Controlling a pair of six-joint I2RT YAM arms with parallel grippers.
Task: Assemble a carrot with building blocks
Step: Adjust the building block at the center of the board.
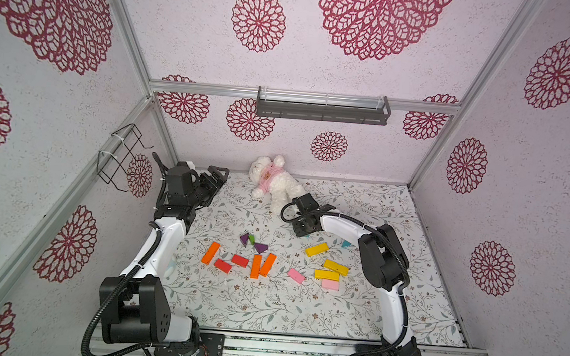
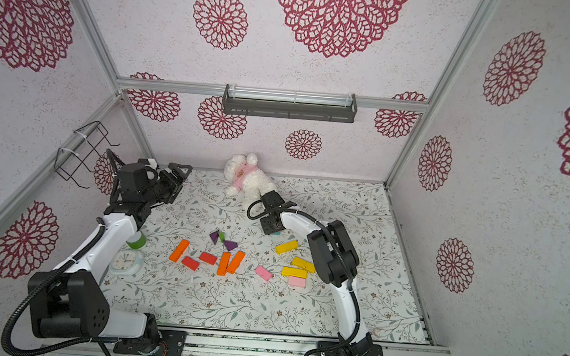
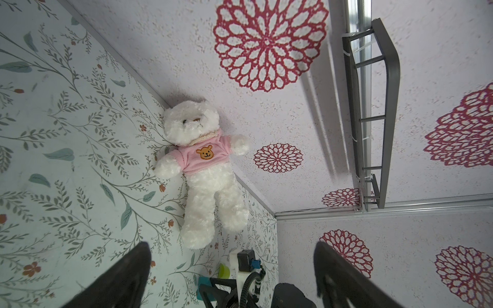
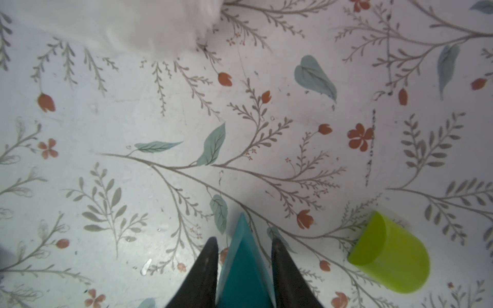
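Observation:
In the right wrist view my right gripper point(image 4: 244, 240) is shut on a teal triangle point(image 4: 244, 269) that rests on the floral mat, one finger on each side. A lime-green half-cylinder point(image 4: 389, 256) lies close beside it. From above, that gripper is hidden under its own wrist point(image 1: 302, 222), in front of the bear. Mid-table lie orange bars point(image 1: 210, 253), red bars point(image 1: 240, 260), purple triangles point(image 1: 260, 247), yellow bars point(image 1: 317, 249) and pink bars point(image 1: 296, 276). My left gripper point(image 3: 232, 244) is open and empty at the back left point(image 1: 219, 177).
A white plush bear in pink point(image 1: 273, 181) lies against the back wall. A green cup point(image 2: 136, 240) and a small clock point(image 2: 126, 262) sit by the left arm. A wire basket point(image 1: 121, 159) hangs on the left wall, and a dark shelf point(image 1: 322, 107) on the back wall.

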